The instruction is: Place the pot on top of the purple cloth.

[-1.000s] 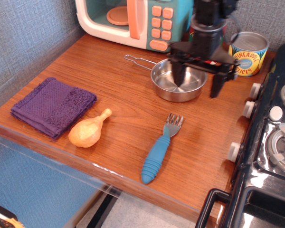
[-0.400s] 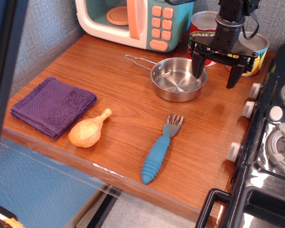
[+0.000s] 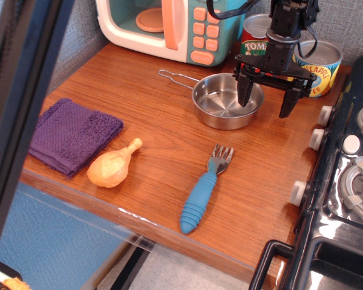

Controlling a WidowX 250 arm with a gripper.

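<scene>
The pot [image 3: 216, 101], a small shiny steel pan with a thin wire handle [image 3: 174, 77] pointing left, sits on the wooden counter in front of the toy microwave. The purple cloth [image 3: 75, 136] lies folded at the counter's front left, well away from the pot. My gripper [image 3: 265, 96] is open and points down at the pot's right rim. Its left finger [image 3: 243, 92] is over the inside of the pot and its right finger [image 3: 287, 103] is outside it. It holds nothing.
A toy microwave [image 3: 169, 24] stands at the back. A tomato can [image 3: 254, 39] and a pineapple can [image 3: 320, 66] are behind the gripper. A toy chicken drumstick [image 3: 112, 166] lies beside the cloth, a blue fork [image 3: 202, 193] mid-front, and a stove [image 3: 351, 181] at right. A dark blurred bar [image 3: 18, 109] crosses the left foreground.
The gripper moved right off the pot's middle, then came back a little left and down to the right rim. The pot has not moved. The dark bar slid in over the cloth's left edge.
</scene>
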